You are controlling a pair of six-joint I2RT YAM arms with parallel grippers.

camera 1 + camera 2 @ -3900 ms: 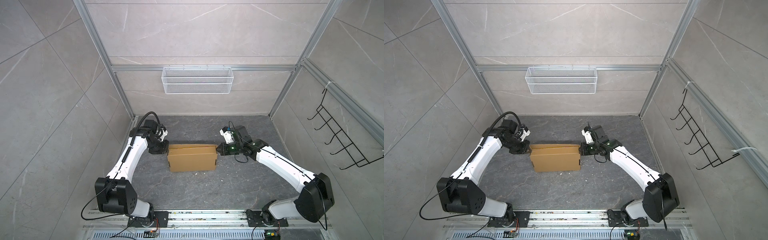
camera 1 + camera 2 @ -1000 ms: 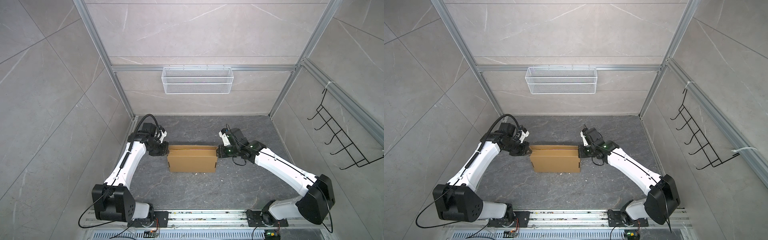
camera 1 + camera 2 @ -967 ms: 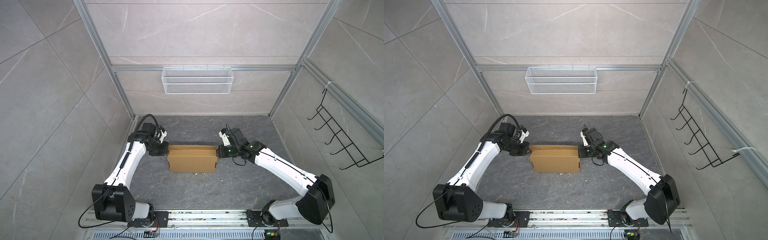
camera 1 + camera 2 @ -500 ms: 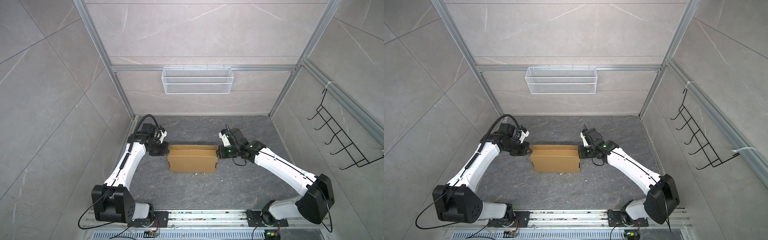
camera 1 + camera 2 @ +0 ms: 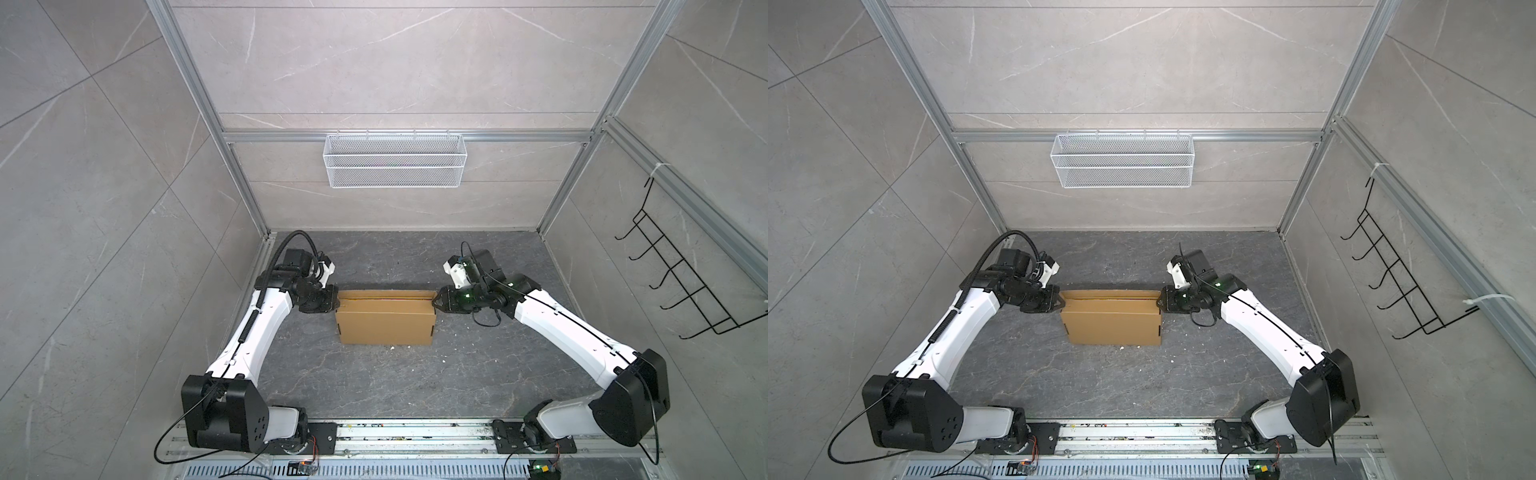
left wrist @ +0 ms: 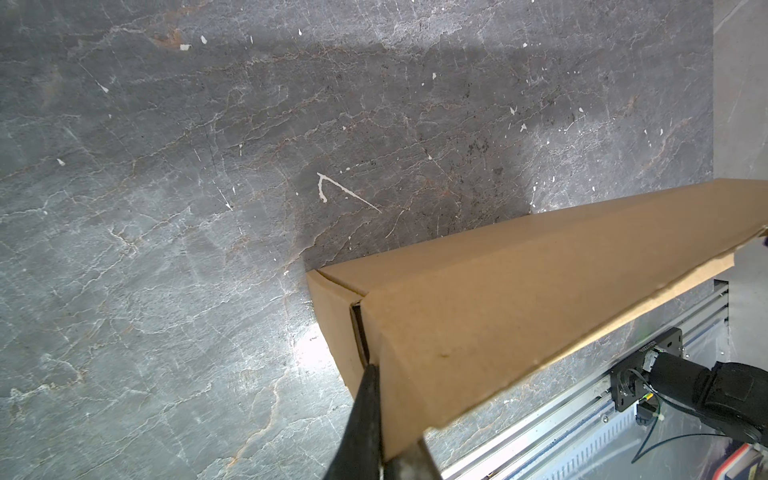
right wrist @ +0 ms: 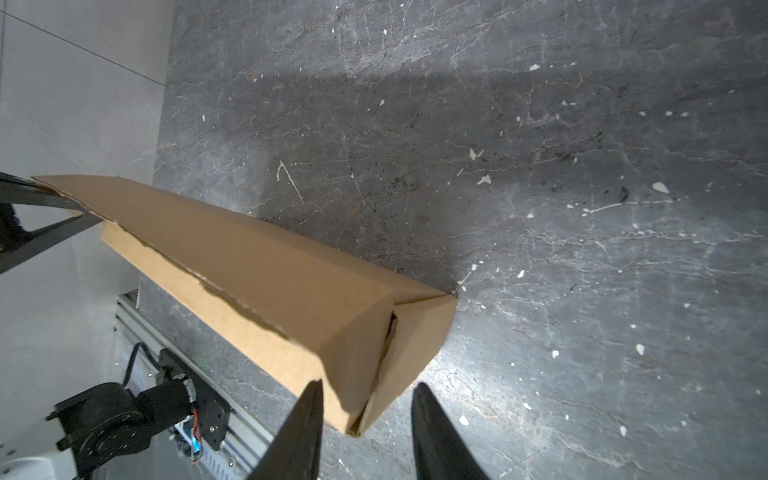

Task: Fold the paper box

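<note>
Paper box (image 5: pixel 384 328) on dark veined tabletop (image 5: pixel 374 386), possibly chipped; tiled walls (image 5: pixel 395 62).

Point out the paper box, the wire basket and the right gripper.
paper box (image 5: pixel 384 326): in a top view, middle of its large panel.
wire basket (image 5: pixel 394 166): in a top view, its front mesh wall.
right gripper (image 7: pixel 368 384): right wrist view, midway between its fingertips.

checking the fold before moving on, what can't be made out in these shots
Inside of the box: its folded top covers it in every view.
Left gripper: in its wrist view the box's wall hides one fingertip.
Right gripper: contact with the box is blurred in its wrist view, too small in both top views.
</note>
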